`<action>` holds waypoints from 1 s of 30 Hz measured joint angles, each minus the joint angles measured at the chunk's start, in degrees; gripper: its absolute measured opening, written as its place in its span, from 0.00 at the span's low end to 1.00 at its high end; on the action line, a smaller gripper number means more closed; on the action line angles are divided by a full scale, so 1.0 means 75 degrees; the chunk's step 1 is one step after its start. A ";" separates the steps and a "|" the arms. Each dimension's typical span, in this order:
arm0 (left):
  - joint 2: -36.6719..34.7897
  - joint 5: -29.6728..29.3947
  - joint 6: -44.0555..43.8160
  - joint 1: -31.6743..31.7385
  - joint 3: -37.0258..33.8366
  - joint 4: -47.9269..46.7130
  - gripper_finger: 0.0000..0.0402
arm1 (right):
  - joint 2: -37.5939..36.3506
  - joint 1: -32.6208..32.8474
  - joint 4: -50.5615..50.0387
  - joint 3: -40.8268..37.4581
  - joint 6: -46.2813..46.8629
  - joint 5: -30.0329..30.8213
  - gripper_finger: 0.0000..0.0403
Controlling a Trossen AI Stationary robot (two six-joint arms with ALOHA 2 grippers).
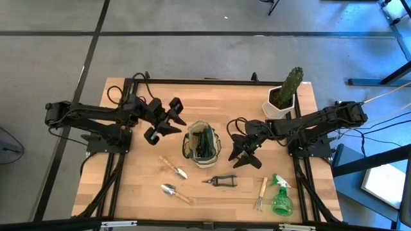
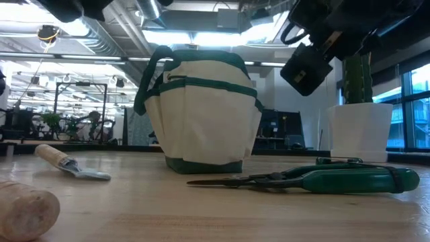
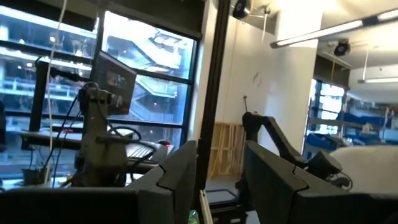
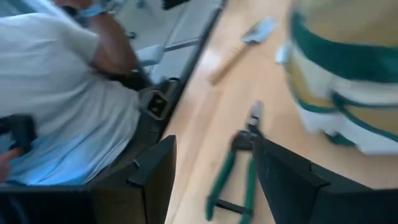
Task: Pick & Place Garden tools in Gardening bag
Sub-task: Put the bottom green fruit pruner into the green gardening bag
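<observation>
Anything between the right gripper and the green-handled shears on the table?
No. In the high view only bare table separates the right gripper from the shears.

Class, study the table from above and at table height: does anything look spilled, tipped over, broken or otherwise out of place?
Nothing stands out. The gardening bag stands upright mid-table, the cactus pot upright at the far right corner. The pruners, two trowels, hand fork and spray bottle lie flat and separate on the near side, unspilled.
</observation>
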 joint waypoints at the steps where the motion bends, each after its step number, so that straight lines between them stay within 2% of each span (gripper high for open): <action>1: 0.0000 0.0007 0.0079 -0.0031 0.0000 -0.0019 0.32 | 0.0000 0.0016 -0.0092 0.0000 0.0079 0.0114 0.54; 11: -0.0012 -0.0185 -0.0326 -0.0046 0.0000 0.0189 0.32 | 0.0351 0.0417 -0.0631 0.0149 0.0408 0.0917 0.54; 15: -0.0009 -0.0435 -0.0470 -0.0044 0.0000 0.0184 0.32 | 0.1014 0.0682 -0.1468 0.0840 0.0036 0.1281 0.54; 19: 0.0011 0.0141 -0.0957 -0.0046 -0.0011 -0.0384 0.32 | 0.1714 0.0849 -0.3243 0.1833 -0.0352 0.1498 0.54; 22: -0.0028 0.0039 -0.0890 -0.0045 -0.0003 -0.0203 0.32 | 0.2067 0.0920 -0.4252 0.2375 -0.0367 0.1490 0.54; 28: -0.0025 0.0350 -0.0929 -0.0049 -0.0003 -0.0195 0.32 | 0.2384 0.1126 -0.4359 0.2831 -0.0719 0.1510 0.54; 30: -0.0085 0.0354 -0.0926 -0.0044 -0.0003 -0.0219 0.32 | 0.2396 0.1143 -0.4347 0.2932 -0.0979 0.1791 0.54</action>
